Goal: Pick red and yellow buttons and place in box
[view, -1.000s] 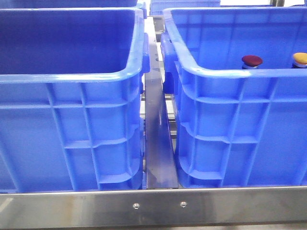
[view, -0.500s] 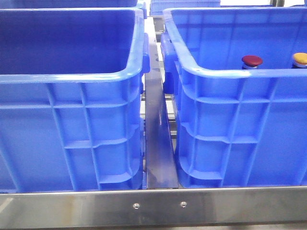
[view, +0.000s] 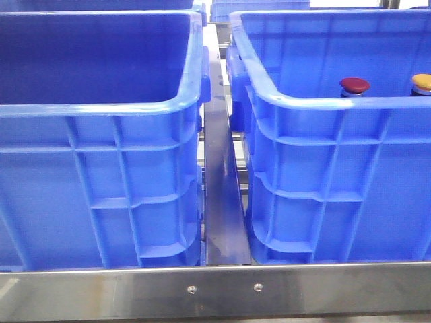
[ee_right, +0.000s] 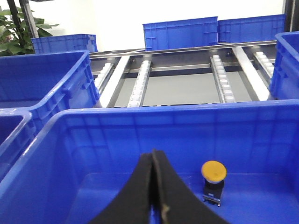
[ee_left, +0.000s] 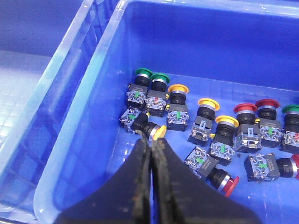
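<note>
In the front view a dark red button (view: 355,85) and a yellow button (view: 422,83) show just above the near rim of the right blue box (view: 316,101); no gripper appears there. In the left wrist view my left gripper (ee_left: 151,143) is shut and empty. Its tips hover just short of a yellow button (ee_left: 158,132) lying on its side among several red (ee_left: 245,108), yellow (ee_left: 208,103) and green (ee_left: 143,73) buttons in a blue crate (ee_left: 88,154). In the right wrist view my right gripper (ee_right: 153,153) is shut and empty inside a blue box (ee_right: 187,126), beside an upright yellow button (ee_right: 214,171).
The left blue crate (view: 101,108) stands beside the right one, with a steel divider (view: 221,202) between them and a steel frame bar (view: 215,289) in front. Beyond the box run roller rails (ee_right: 140,84), with more blue crates (ee_right: 180,32) and a plant (ee_right: 18,23).
</note>
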Robot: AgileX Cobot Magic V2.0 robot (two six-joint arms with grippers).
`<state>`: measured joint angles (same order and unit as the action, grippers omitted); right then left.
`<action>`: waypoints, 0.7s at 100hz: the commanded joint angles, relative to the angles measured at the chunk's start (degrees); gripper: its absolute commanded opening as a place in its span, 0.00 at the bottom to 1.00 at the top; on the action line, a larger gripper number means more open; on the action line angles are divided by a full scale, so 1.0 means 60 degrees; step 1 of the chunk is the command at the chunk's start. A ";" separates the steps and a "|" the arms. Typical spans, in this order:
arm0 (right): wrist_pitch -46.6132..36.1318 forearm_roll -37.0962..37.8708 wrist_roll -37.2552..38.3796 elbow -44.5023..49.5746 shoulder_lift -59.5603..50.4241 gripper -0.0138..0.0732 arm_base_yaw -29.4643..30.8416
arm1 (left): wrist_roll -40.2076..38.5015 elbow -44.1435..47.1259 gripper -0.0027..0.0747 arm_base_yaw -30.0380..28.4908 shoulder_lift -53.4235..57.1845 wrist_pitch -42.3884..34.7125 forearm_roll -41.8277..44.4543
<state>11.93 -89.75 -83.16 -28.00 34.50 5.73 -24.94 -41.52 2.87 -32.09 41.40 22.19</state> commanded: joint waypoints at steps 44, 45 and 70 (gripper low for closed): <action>0.0395 -0.0202 -0.0022 -0.0240 -0.0025 0.04 0.0007 | 0.0011 -0.0248 0.01 -0.0043 -0.0007 -0.0656 0.0065; 0.0395 -0.0202 -0.0022 -0.0240 -0.0025 0.04 0.0007 | 0.0011 -0.0248 0.01 -0.0043 -0.0007 -0.0656 0.0065; 0.0395 -0.0202 -0.0022 -0.0240 -0.0025 0.04 0.0007 | 0.0011 -0.0248 0.01 -0.0043 -0.0007 -0.0656 0.0065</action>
<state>13.53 -89.84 -83.16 -28.00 34.50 5.73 -24.82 -41.52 2.87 -32.09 41.40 22.10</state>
